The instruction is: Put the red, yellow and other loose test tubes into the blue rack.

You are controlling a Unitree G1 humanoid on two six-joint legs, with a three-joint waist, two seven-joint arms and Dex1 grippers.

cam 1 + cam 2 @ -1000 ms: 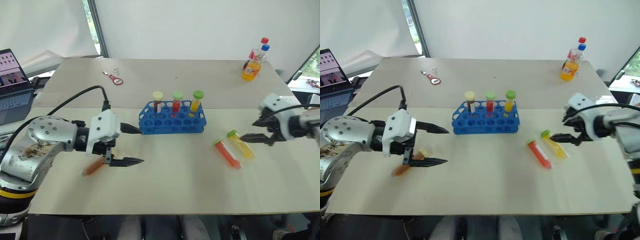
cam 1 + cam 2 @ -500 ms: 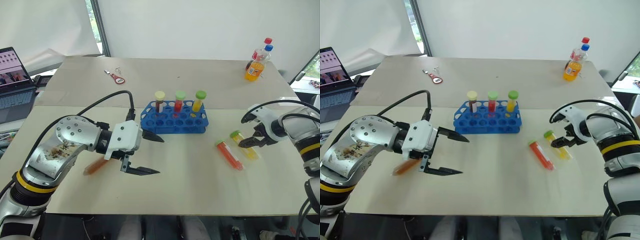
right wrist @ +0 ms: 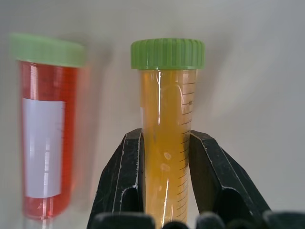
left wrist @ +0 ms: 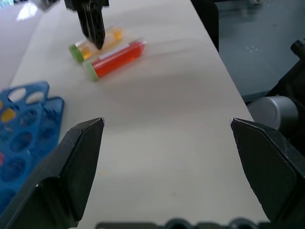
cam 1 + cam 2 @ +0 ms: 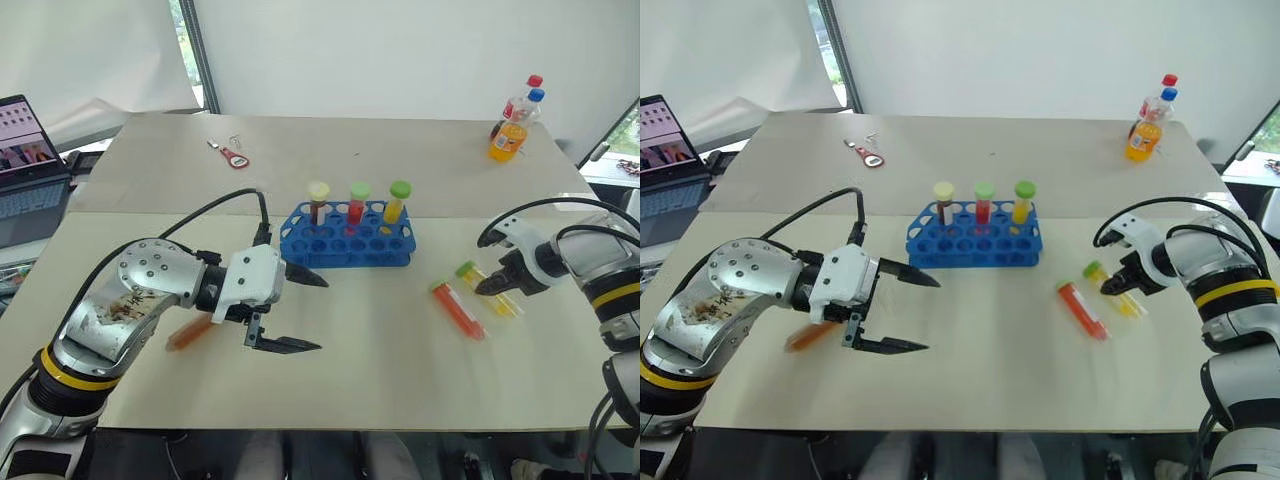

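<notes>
- Right pincer (image 3: 164,157): clamped on yellow tube (image 3: 167,124) lying on counter (image 5: 380,330); red tube (image 3: 45,133) just beside.
- Left pincer (image 5: 300,312): fingers apart, holding nothing, blue rack (image 5: 345,240) near.

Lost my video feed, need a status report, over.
Right gripper shut on yellow tube, tube on table. Left gripper open, empty. Red tube loose alongside; brown-orange tube by left arm. Blue rack unobstructed.
</notes>
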